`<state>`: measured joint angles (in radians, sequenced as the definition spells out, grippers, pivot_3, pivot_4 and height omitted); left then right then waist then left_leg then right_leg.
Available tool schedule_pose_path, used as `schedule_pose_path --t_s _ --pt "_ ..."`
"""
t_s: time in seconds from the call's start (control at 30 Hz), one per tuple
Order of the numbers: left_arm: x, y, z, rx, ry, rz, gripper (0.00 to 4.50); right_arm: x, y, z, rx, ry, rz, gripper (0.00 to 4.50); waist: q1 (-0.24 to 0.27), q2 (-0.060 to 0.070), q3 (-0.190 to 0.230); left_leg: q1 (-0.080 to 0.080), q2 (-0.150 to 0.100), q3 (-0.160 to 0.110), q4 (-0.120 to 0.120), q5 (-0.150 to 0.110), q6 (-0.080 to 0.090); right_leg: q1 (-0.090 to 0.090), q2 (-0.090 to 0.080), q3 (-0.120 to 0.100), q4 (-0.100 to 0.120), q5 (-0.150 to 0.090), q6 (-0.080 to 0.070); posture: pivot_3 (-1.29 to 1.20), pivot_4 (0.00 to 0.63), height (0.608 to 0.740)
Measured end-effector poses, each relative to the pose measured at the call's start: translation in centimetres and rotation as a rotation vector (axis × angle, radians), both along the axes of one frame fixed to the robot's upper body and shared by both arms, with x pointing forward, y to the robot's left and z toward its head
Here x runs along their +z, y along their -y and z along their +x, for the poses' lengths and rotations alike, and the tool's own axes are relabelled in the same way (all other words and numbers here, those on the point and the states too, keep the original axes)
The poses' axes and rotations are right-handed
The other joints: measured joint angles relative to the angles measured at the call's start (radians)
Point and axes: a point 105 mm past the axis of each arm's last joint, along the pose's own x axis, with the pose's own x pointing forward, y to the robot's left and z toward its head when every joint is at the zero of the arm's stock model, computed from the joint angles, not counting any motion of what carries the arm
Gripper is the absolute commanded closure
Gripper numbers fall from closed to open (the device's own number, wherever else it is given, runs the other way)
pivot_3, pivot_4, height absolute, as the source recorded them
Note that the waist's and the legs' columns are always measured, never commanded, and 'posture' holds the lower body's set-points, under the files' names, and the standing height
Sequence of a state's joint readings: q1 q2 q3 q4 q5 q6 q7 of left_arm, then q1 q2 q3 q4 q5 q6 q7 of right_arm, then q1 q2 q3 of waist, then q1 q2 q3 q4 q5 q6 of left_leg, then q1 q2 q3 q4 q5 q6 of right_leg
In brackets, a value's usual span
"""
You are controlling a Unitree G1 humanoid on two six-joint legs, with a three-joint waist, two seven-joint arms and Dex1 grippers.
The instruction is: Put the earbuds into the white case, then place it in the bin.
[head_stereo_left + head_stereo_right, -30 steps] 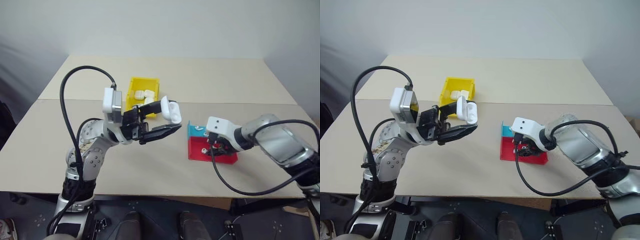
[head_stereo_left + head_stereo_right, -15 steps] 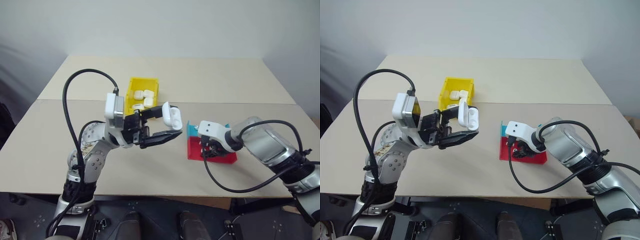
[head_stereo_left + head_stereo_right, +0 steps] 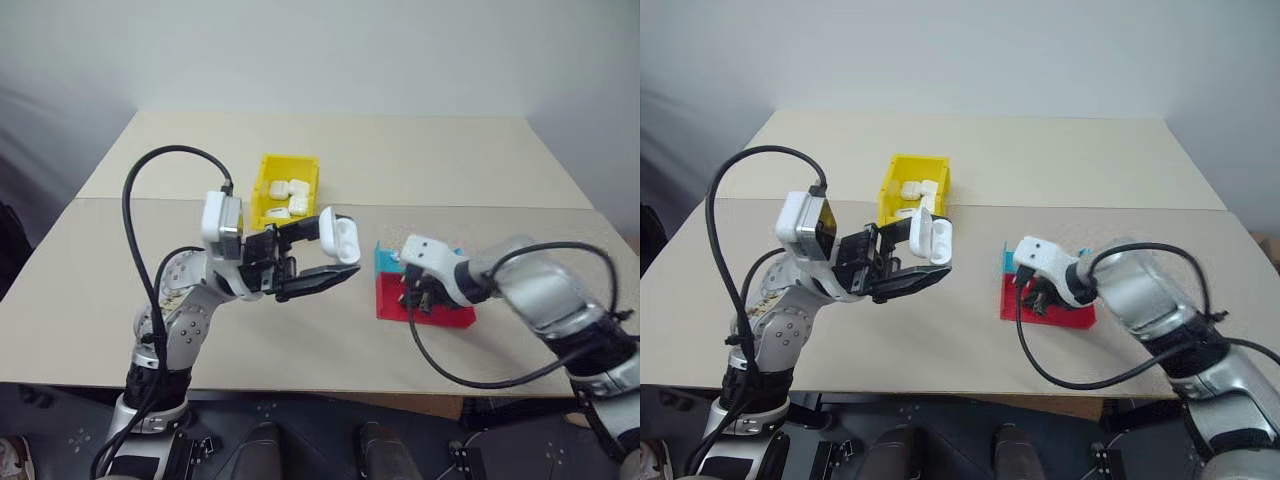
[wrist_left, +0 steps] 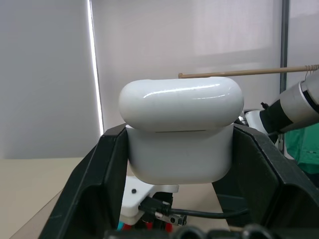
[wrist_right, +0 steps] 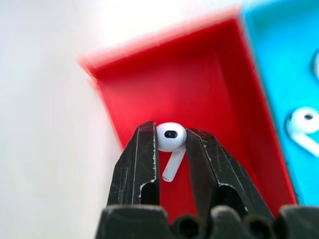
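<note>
The right end effector [image 5: 171, 144] has closed, pinching an earbud [image 5: 170, 138] between its fingers.

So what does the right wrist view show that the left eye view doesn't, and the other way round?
The right wrist view shows the earbud pinched between the right gripper fingers, lifted over the red tray, plus another earbud lying in the teal tray.

The left eye view shows the left gripper holding the white case with its lid open, and the yellow bin with several white cases inside.

Both show the red and teal trays side by side on the table, with the right gripper over the red one.
</note>
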<state>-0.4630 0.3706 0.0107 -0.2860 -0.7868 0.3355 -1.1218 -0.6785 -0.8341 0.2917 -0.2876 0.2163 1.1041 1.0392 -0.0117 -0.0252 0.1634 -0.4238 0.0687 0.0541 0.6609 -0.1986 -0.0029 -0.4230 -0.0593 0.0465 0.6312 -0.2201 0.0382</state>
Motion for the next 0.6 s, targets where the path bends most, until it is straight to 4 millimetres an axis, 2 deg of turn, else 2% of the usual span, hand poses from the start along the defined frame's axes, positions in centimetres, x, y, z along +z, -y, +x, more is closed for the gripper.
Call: schedule_pose_path --t_s 0.07,0.3,0.37,0.47,0.53,0.6 --pt "0.0 -0.1 0.0 0.002 0.000 0.000 1.70 2.8 -0.2 -0.7 0.007 0.083 0.153 3.88 0.000 0.000 0.000 0.000 0.000 0.000 0.000 0.000 0.000 0.001 0.000 -0.001 0.000 0.000 0.001 0.00 0.150 0.740" --pt "0.0 -0.4 0.5 0.009 -0.015 0.011 1.70 10.2 -0.7 -3.3 0.045 0.400 0.657 3.88 -0.004 0.000 0.000 0.001 0.000 -0.001 0.000 0.000 0.000 0.001 0.001 0.000 0.000 -0.002 0.004 0.00 0.150 0.740" --pt "0.1 -0.3 0.5 0.007 -0.014 0.012 1.70 12.0 -0.9 -3.9 0.070 0.457 0.753 3.88 -0.006 0.001 0.000 0.001 0.001 -0.001 0.000 0.000 0.000 0.001 0.001 0.000 0.001 -0.002 0.004 0.00 0.150 0.740" --pt "0.7 -0.1 0.6 -0.003 0.005 0.013 1.70 15.2 -2.4 -5.1 0.165 0.525 0.882 3.88 -0.007 0.001 0.000 0.001 0.001 -0.001 0.000 0.000 0.000 0.001 0.001 0.000 0.001 -0.002 0.003 0.00 0.150 0.740" --pt "0.8 0.0 0.6 -0.008 0.011 0.014 1.70 16.3 -3.4 -5.8 0.222 0.533 0.929 3.88 -0.006 0.001 -0.001 0.001 0.000 -0.001 -0.001 0.000 0.000 0.001 0.001 0.000 0.000 -0.001 0.002 0.00 0.150 0.740" --pt "0.7 -0.1 0.8 -0.008 0.001 0.014 1.70 16.6 -4.4 -6.0 0.246 0.515 0.954 3.88 -0.005 0.001 -0.001 0.001 0.000 -0.001 -0.001 0.000 0.000 0.001 0.001 0.000 0.000 0.000 0.000 0.00 0.150 0.740"
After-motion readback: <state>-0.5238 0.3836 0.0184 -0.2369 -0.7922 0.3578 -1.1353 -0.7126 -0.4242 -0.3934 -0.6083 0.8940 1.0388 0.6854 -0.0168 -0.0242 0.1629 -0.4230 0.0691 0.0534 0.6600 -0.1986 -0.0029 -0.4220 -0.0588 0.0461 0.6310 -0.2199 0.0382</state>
